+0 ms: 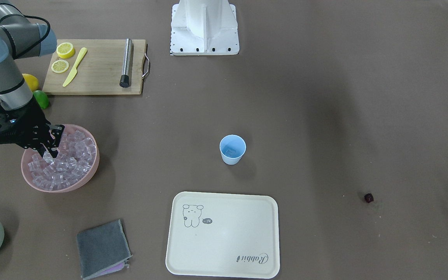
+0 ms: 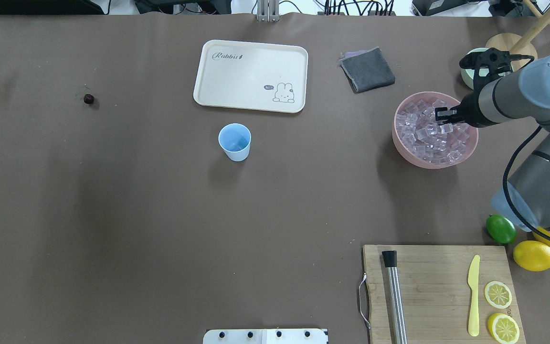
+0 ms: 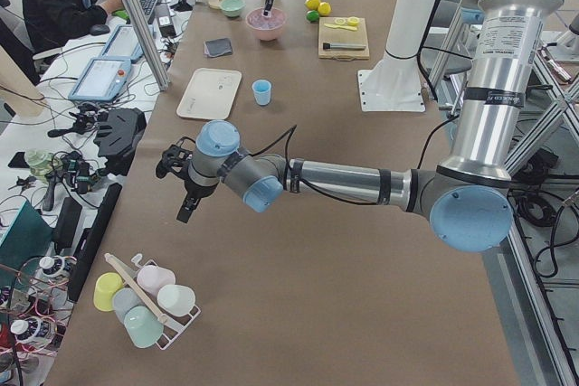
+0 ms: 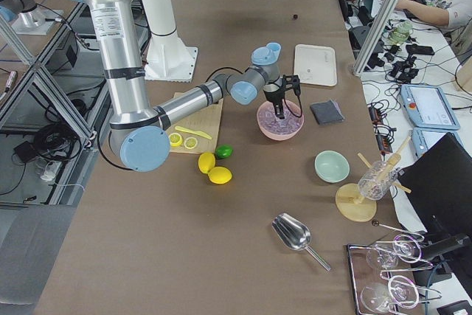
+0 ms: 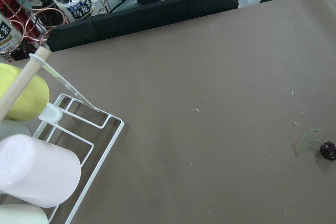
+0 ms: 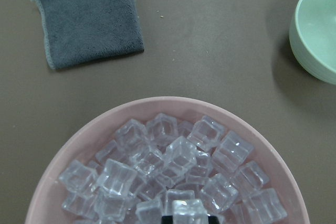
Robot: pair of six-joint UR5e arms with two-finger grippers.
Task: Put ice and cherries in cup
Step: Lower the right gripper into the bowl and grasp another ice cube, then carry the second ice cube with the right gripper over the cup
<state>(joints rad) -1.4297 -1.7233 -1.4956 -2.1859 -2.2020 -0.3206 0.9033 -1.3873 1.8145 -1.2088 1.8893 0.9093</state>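
The light-blue cup [image 1: 232, 149] [image 2: 235, 142] stands upright mid-table, and something clear like an ice cube lies in its bottom. Ice [image 1: 68, 167] [image 6: 173, 156] fills a pink bowl [image 2: 399, 143]. My right gripper [image 1: 49, 152] [image 2: 439, 115] reaches down into that bowl. In the right wrist view one cube [image 6: 188, 211] sits between its dark fingertips. One cherry [image 1: 368, 198] [image 2: 89, 99] [image 5: 328, 150] lies alone on the table, far from the cup. My left gripper [image 3: 187, 210] hangs over the table's far end, and it is open.
A cream tray [image 2: 251, 57] lies beyond the cup, with a grey cloth [image 2: 367, 69] beside it. A pale green bowl [image 6: 317, 30] is near the pink one. A cutting board [image 2: 432, 277] holds lemon slices, a knife and a metal muddler. A lime and lemons lie beside it. A cup rack [image 5: 79, 145] stands near my left gripper.
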